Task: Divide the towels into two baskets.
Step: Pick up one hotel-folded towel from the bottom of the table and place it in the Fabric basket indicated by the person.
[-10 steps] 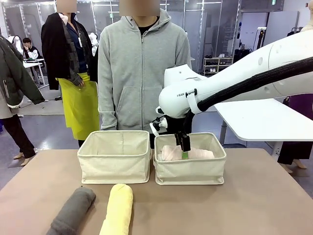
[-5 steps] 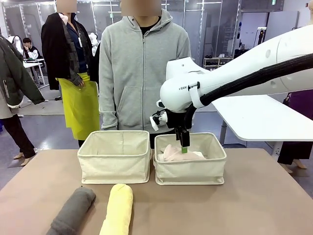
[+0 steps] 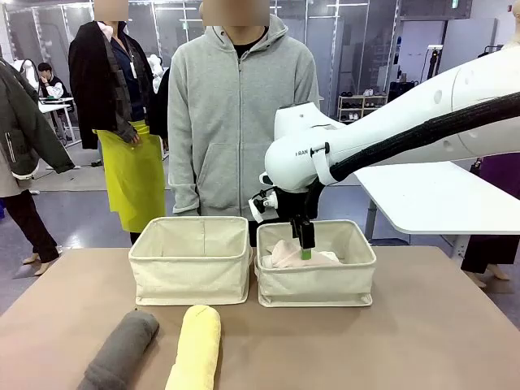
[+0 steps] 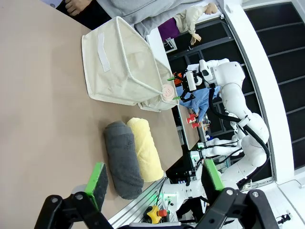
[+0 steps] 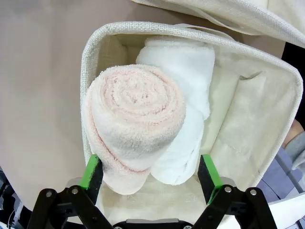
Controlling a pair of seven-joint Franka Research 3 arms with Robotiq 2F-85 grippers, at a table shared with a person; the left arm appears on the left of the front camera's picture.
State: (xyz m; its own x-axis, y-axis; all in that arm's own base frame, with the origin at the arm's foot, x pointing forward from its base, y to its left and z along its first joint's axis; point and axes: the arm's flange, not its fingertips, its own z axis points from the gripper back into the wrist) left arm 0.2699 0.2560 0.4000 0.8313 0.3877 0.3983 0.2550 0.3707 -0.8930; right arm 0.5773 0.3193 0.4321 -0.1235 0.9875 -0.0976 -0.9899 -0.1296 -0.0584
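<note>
Two cream baskets stand side by side at the table's far side, the left basket (image 3: 191, 264) and the right basket (image 3: 321, 280). In the right one lie a pale pink towel (image 3: 284, 254) (image 5: 133, 119) and a white towel (image 3: 327, 257) (image 5: 186, 86). My right gripper (image 3: 305, 249) (image 5: 150, 174) hangs open just above the pink roll, its green pads either side of the roll's end. A dark grey towel (image 3: 122, 349) (image 4: 123, 160) and a pale yellow towel (image 3: 197, 345) (image 4: 145, 150) lie side by side near the front edge. My left gripper (image 4: 155, 179) is open over the table near them, holding nothing.
A person in a grey hoodie (image 3: 236, 122) stands right behind the baskets, hands at the sides. Other people stand at the back left. The left basket's side wall (image 4: 119, 67) faces the left wrist camera. Bare brown table (image 3: 422, 333) stretches to the right of the rolls.
My right gripper has barely moved. The pink towel has shifted in the right basket; the grey and yellow towels and the baskets have not moved.
</note>
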